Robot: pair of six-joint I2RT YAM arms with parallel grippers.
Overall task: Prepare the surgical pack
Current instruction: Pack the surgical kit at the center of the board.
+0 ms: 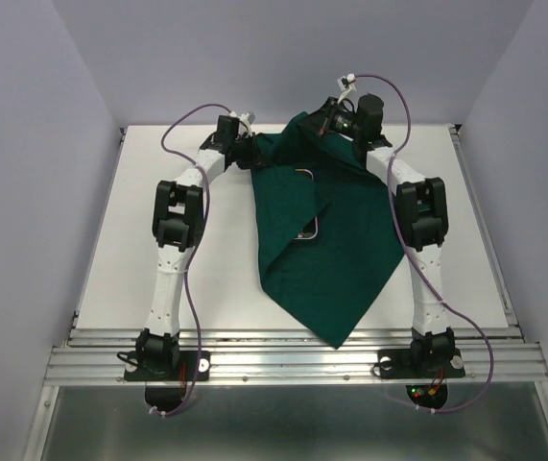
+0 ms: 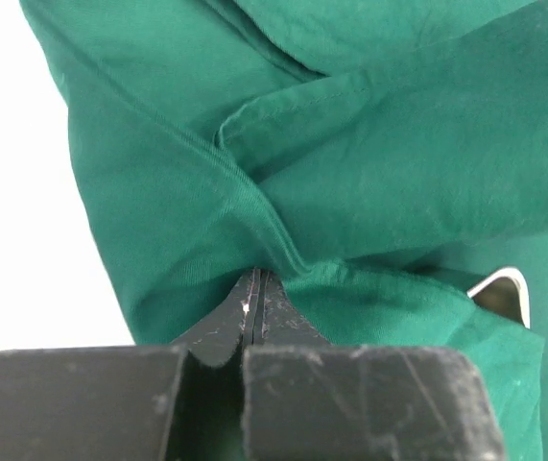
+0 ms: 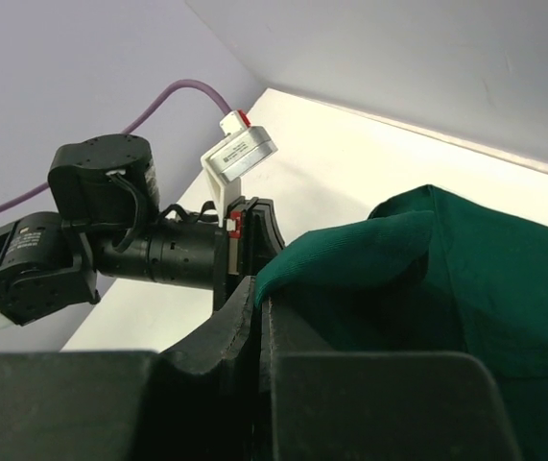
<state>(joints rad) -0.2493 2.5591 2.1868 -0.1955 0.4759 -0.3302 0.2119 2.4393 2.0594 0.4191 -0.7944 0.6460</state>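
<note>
The dark green drape (image 1: 326,254) lies over the middle of the table, its pointed corner reaching the near edge. A rounded corner of the steel tray (image 1: 312,231) peeks out between its folds, and the tray (image 2: 504,288) shows again past a green fold in the left wrist view. My left gripper (image 1: 251,152) sits at the drape's far left edge, and there the left gripper (image 2: 257,281) is shut on a bunched fold of the drape (image 2: 350,173). My right gripper (image 1: 320,123) holds the far top corner raised. Close up, the right gripper (image 3: 261,288) is shut on the edge of the drape (image 3: 417,279). Forceps, gauze pads and packet are hidden.
The white table (image 1: 187,288) has grey walls on three sides and a metal rail (image 1: 293,360) along the near edge, where both arm bases stand. The left arm's wrist (image 3: 110,245) and its purple cable (image 3: 178,96) are across the drape from the right gripper.
</note>
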